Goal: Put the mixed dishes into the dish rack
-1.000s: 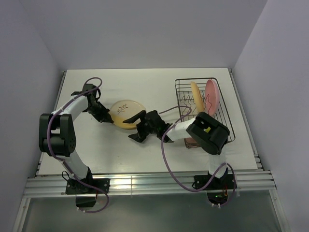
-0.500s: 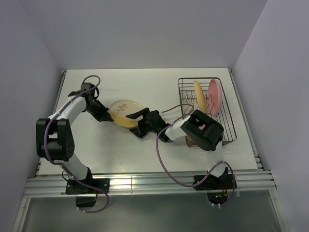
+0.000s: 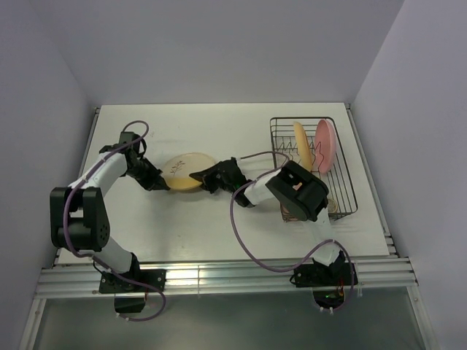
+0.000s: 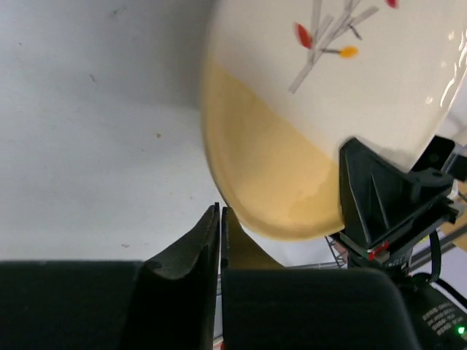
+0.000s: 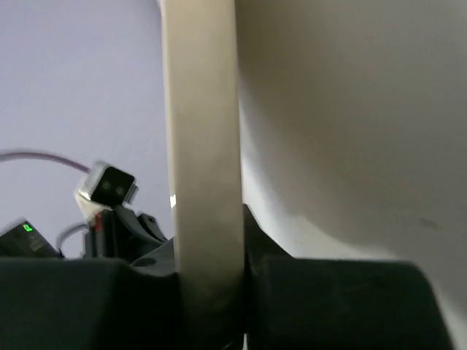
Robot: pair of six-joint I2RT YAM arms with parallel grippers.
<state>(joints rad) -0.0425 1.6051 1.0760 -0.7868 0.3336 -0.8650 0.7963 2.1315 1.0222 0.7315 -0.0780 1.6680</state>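
The cream-and-yellow plate (image 3: 182, 173) with a twig motif sits left of the table's middle, tilted between both grippers. My right gripper (image 3: 205, 177) is shut on its right rim; in the right wrist view that rim (image 5: 202, 146) stands upright between the jaws of the gripper (image 5: 209, 251). My left gripper (image 3: 155, 180) is shut and empty, its tips (image 4: 220, 216) tucked against the underside of the plate (image 4: 321, 109) at its left edge. The dish rack (image 3: 299, 119) at the right holds an orange plate (image 3: 300, 144) and a pink plate (image 3: 325, 144) on edge. Other dishes are hidden.
The right arm's elbow (image 3: 298, 192) hangs over the rack's near half and hides what lies there. Walls close in behind and on both sides. The right gripper's black body (image 4: 379, 204) shows beyond the plate in the left wrist view.
The right gripper moved forward at the plate's right rim and closed on it. The left gripper and the plate shifted only slightly.
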